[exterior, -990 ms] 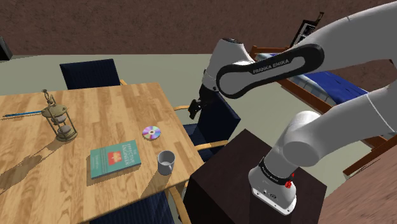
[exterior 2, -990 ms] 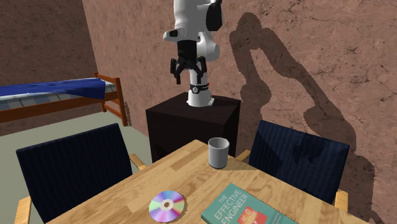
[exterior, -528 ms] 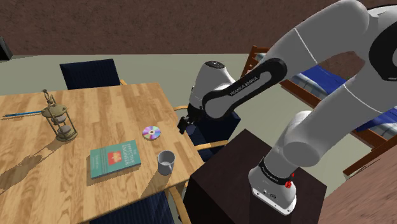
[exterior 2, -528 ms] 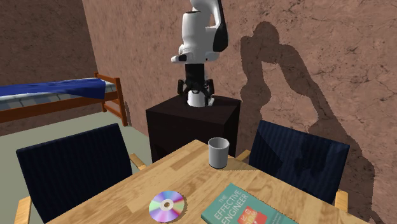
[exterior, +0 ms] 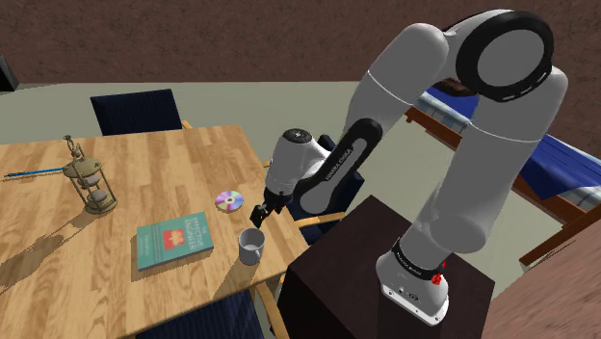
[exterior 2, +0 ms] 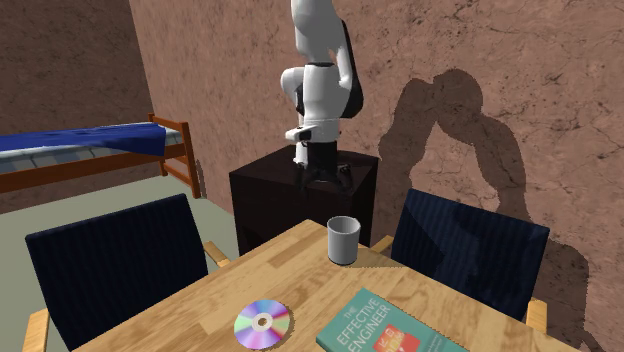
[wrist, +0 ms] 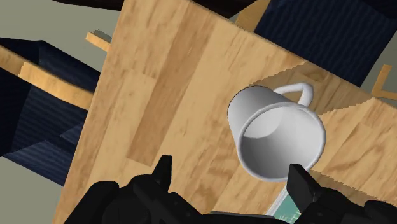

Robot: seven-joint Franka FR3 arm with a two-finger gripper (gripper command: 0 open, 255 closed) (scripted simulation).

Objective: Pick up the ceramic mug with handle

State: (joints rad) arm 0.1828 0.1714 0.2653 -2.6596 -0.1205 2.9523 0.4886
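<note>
Pincer (wrist: 229, 168) spread, hovering above white mug (wrist: 277, 135) near table (wrist: 153, 89) edge, chair (wrist: 337, 38) beside

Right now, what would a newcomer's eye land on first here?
The big white arm arches over a corner of the wooden table, its open pincer hovering close above a pale mug near the edge. Beside the mug lie a teal book and a shiny disc.
</note>
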